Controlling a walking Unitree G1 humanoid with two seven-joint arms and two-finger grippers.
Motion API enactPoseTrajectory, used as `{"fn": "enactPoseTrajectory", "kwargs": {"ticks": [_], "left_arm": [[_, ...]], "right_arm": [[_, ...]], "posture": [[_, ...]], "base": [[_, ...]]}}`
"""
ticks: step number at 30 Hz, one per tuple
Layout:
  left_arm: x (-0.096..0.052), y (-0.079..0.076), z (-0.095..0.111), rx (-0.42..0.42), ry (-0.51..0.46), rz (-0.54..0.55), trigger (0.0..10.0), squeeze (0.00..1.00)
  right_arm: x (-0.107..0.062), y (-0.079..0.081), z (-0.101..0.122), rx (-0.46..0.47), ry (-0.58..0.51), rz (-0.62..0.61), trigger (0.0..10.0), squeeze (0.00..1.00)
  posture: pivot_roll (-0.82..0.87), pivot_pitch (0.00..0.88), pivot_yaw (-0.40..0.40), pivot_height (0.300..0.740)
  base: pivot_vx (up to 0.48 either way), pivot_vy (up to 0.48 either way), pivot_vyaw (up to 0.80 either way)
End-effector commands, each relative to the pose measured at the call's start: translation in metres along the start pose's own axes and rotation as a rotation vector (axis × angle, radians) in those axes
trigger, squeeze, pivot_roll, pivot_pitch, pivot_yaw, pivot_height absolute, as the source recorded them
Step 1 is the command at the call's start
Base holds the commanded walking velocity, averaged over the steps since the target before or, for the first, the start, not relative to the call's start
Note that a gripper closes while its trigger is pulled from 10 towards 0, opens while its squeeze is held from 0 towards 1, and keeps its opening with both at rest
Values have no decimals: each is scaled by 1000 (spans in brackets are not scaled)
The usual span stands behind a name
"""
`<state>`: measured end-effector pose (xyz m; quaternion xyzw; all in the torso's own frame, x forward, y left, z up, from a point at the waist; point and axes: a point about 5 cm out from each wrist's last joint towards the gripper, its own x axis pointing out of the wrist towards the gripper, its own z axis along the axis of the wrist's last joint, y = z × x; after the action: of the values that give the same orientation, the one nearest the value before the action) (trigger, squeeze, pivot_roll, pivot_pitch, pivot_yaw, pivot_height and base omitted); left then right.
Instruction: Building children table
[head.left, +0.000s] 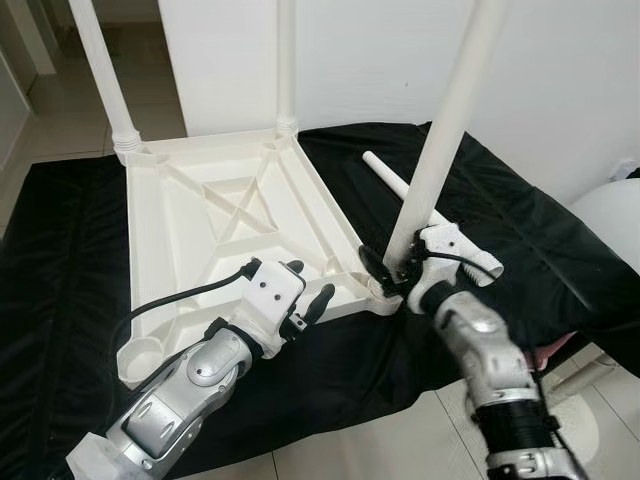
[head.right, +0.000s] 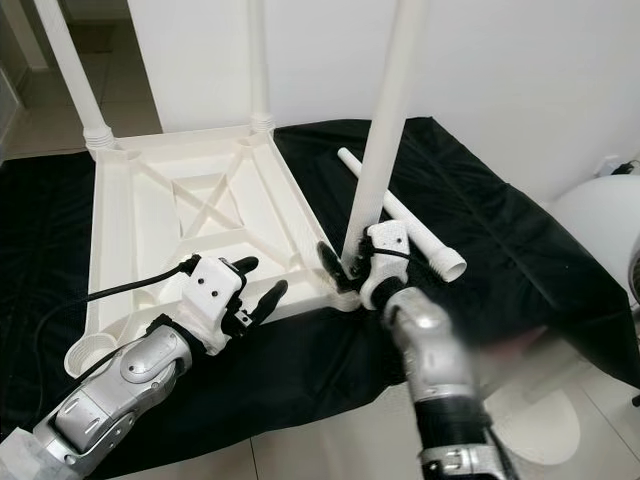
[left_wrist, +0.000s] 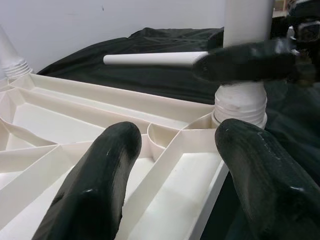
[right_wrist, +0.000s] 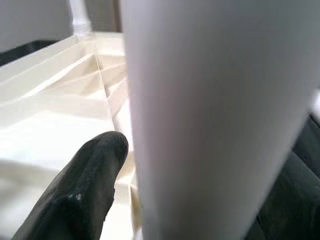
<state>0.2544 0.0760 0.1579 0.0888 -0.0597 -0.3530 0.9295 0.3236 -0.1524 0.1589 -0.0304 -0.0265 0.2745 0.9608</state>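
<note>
The white plastic children's table (head.left: 235, 215) is lying upside down on a black cloth (head.left: 520, 240) spread over a table top, its ribbed underside facing up. Two legs (head.left: 100, 75) are standing upright in the far corner sockets. A third leg (head.left: 445, 130) is rising from the near right corner socket, leaning slightly — the right pincer (head.left: 385, 268) is open around it just above the socket, one black finger (right_wrist: 75, 195) beside the white tube. A fourth leg (head.left: 400, 190) is lying loose on the cloth just beyond the right pincer, beside the table's right edge.

The left pincer (head.left: 308, 290) is hovering over the table's near edge, its two fingers (left_wrist: 95, 185) spread apart and holding nothing, pointing toward the corner with the third leg. The near left corner socket (head.left: 140, 360) is sitting open — no leg in it.
</note>
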Motion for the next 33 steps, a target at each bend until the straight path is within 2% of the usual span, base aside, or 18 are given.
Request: {"fn": "enactPoseTrajectory", "kwargs": {"ticks": [1, 7, 8, 9, 10, 11, 12, 13, 23, 24, 25, 27, 33], "left_arm": [[0, -11, -1, 5, 1, -222, 10000, 0], [1, -10, 0, 10, -2, -223, 10000, 0], [1, -10, -1, 12, -1, -222, 10000, 0], [1, -10, -1, 12, -1, -222, 10000, 0], [1, -9, -1, 14, -1, -221, 10000, 0], [1, -9, -1, 14, -1, -220, 10000, 0], [1, -9, -1, 14, -1, -220, 10000, 0], [1, -9, -1, 14, -1, -220, 10000, 0], [0, -11, -2, 14, 2, -224, 10000, 0], [-1, -11, -2, 14, 2, -225, 10000, 0], [-1, -11, -2, 14, 2, -227, 10000, 0], [-1, -12, -2, 14, 3, -230, 10000, 0], [-2, -14, -3, 10, 5, -239, 10000, 0]], "right_arm": [[1, -1, -8, -21, 33, 112, 10000, 0], [3, -9, -13, -53, 76, 185, 10000, 0], [4, -12, -15, -65, 92, 195, 5255, 0], [4, -12, -15, -65, 92, 195, 5255, 0], [4, -15, -16, -73, 103, 200, 3843, 0], [4, -17, -17, -78, 109, 204, 3294, 0], [4, -17, -17, -78, 109, 204, 3294, 0], [4, -19, -18, -85, 114, 206, 0, 0], [-2, -22, -28, -70, 134, 214, 0, 0], [-2, -21, -30, -64, 131, 207, 6627, 0], [-2, -21, -31, -55, 131, 190, 10000, 0], [-1, -24, -36, -31, 150, 115, 10000, 0], [1, -16, -37, -3, 133, 28, 10000, 0]], "posture": [[-2, 20, -33, 740], [1, 15, -33, 740], [8, 10, -34, 740], [8, 10, -34, 740], [8, 10, -34, 740], [8, 10, -34, 740], [8, 10, -34, 740], [10, 7, -37, 740], [12, 4, -39, 740], [11, 3, -38, 740], [11, 3, -38, 740], [9, 3, -38, 740], [4, 5, -37, 740]], "base": [[0, 0, 0], [0, 0, 0], [0, 0, 0], [0, 0, 0], [0, 0, 0], [0, 0, 0], [0, 0, 0], [0, 0, 0], [0, 0, 0], [0, 0, 0], [0, 0, 0], [0, 0, 0], [0, 0, 0]]}}
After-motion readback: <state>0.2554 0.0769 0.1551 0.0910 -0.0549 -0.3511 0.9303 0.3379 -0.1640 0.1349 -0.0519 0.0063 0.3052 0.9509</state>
